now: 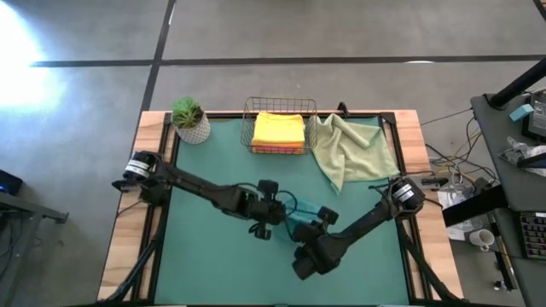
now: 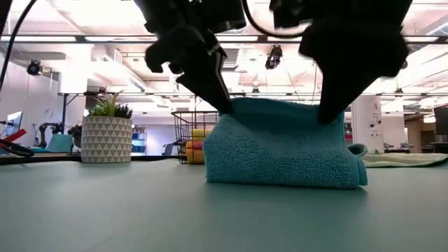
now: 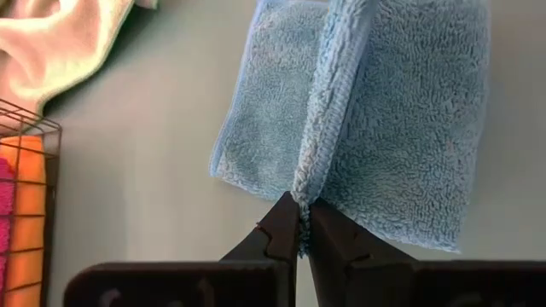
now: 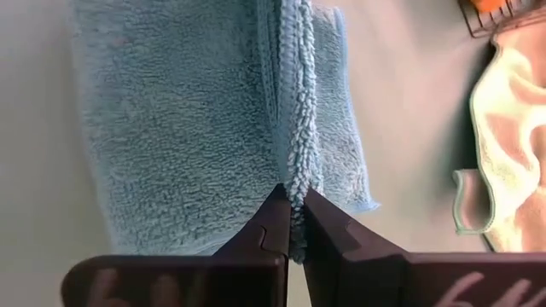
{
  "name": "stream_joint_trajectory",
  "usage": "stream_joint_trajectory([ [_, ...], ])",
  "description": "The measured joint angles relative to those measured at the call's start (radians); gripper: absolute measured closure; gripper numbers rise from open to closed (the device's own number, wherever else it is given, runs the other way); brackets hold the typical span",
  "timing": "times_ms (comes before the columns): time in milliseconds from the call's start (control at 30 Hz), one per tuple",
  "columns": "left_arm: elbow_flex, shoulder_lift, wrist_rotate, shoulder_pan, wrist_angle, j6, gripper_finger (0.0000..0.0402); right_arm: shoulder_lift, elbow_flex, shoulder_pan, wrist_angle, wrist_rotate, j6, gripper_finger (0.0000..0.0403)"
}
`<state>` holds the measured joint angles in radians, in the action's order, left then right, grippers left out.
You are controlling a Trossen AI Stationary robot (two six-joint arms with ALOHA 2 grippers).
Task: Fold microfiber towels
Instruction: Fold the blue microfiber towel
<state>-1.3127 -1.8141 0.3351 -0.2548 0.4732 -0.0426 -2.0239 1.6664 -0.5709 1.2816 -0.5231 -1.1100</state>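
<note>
Progress, judged from how things lie:
- Left gripper [image 3: 301, 223]: clenched on the raised fold edge of the teal towel [image 2: 280, 147], near mid-mat.
- In the wire basket [image 1: 247, 119] at the mat's far edge: a folded stack with the yellow towel [image 1: 279, 128] on top, and orange [image 3: 30, 170] and pink [image 3: 7, 183] showing beneath through the wires. Looks finished; cannot tell exactly how many lie under the yellow.
- Teal towel: already doubled, pinched up into a tent between the two grippers, lower edges resting on the mat. Seems mid-fold, with one more lay-over and the trip to the basket probably left.
- Right gripper [image 4: 290, 205]: clamped on the same raised edge, farther along it.
- Pale sage towel [image 1: 350, 145]: crumpled just beside the basket, on its right, unfolded and untouched. Likely the last one to do.

Surface and room:
- Green table mat [image 1: 213, 264] laid over a wooden table [image 1: 128, 230], framed by dark rails.
- Potted plant [image 1: 191, 124] at the far left corner, left of the basket.
- Grey concrete floor [image 1: 85, 51] beyond the table.
- Cluttered desk [image 1: 520, 153] with cables off to the right.
- Seen level across the mat: bright ceiling lights and open workshop space behind.
</note>
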Motion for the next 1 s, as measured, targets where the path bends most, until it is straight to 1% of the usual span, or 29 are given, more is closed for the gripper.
stream_joint_trajectory([
  [200,0.006,0.0,-0.063,0.044,-0.013,-0.02,0.04,0.0,-0.01,0.042,0.002,0.035,-0.006,0.0394],
  [400,0.007,-0.017,-0.068,0.06,-0.04,-0.025,0.0394,0.0,-0.01,0.064,0.017,0.061,-0.008,0.0394],
  [500,0.007,-0.032,-0.064,0.066,-0.068,-0.026,0.0373,0.0,-0.011,0.068,0.041,0.075,-0.019,0.0394],
  [567,0.009,-0.038,-0.065,0.071,-0.056,-0.027,0.0357,0.0,-0.011,0.07,0.05,0.078,-0.03,0.0394],
  [700,0.007,-0.052,-0.065,0.084,-0.066,-0.024,0.0323,0.0,-0.013,0.074,0.086,0.063,-0.068,0.0391],
  [867,0.006,-0.052,-0.066,0.087,-0.07,-0.018,0.029,0.0,-0.013,0.078,0.093,0.015,-0.091,0.0369],
  [1000,0.005,-0.051,-0.066,0.087,-0.071,-0.016,0.0275,0.0,-0.018,0.093,0.108,-0.002,-0.1,0.035],
])
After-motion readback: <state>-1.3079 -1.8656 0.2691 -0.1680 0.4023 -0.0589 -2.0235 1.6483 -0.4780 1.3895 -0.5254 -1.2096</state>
